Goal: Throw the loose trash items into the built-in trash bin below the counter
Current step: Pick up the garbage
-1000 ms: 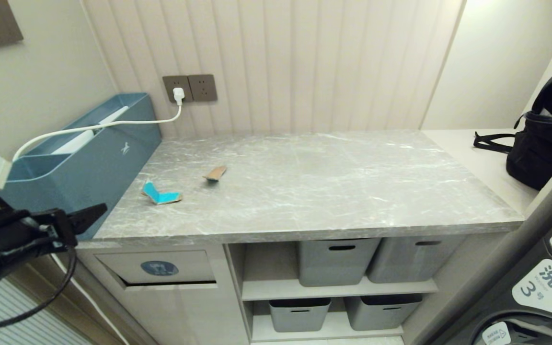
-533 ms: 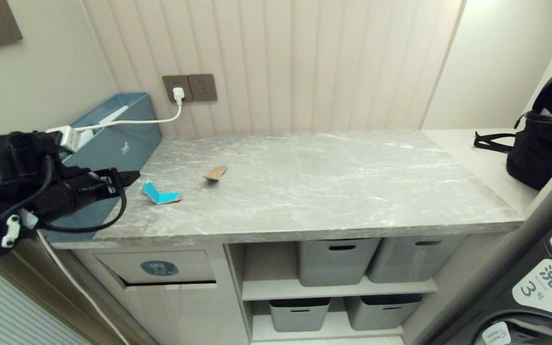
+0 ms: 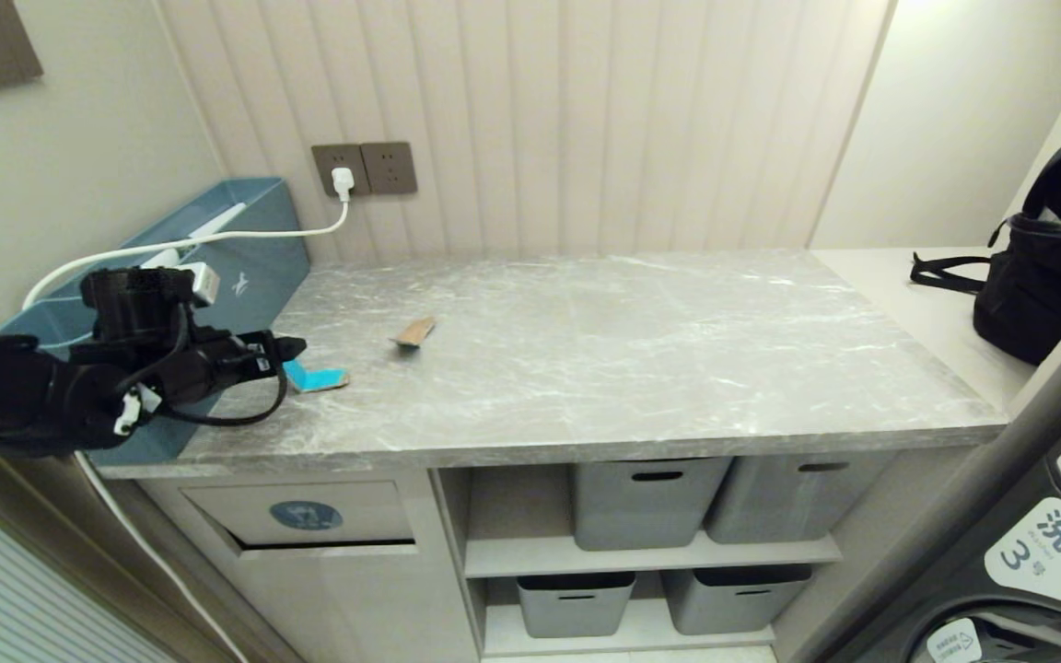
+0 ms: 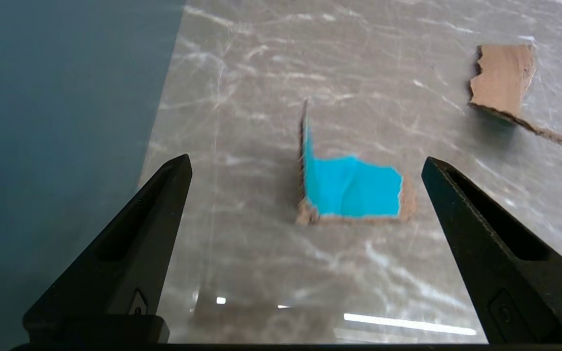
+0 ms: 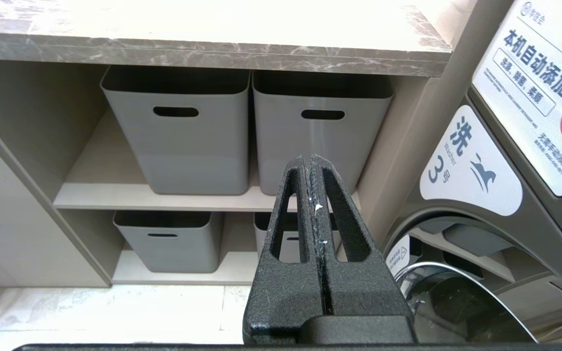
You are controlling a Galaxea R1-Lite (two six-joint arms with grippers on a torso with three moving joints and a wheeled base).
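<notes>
Looking left to right, we see long blue box (image 3: 217, 304) by wall, our left gripper (image 3: 296, 348) jaws wide apart over blue scrap (image 3: 314, 376), brown scrap (image 3: 414, 332) near on counter (image 3: 641, 350), trash bin flap (image 3: 305, 514) below, grey tubs (image 3: 646, 502), right gripper (image 5: 312, 168) jaws pressed together.

Two scraps on tabletop (image 3: 641, 350) far-left: bent scrap (image 3: 317, 377) nearer, another bent scrap (image 3: 414, 332) right & farther, box (image 3: 245, 267) left, bin flap (image 3: 305, 516) below, tubs (image 3: 646, 502) to its right.

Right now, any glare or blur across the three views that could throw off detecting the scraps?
Left wrist view: ceiling-light streaks glare off the counter near the frame's lower edge; the teal scrap is slightly soft but readable. Head view: even light, corners bowed. Right wrist view: counter top blown out.
</notes>
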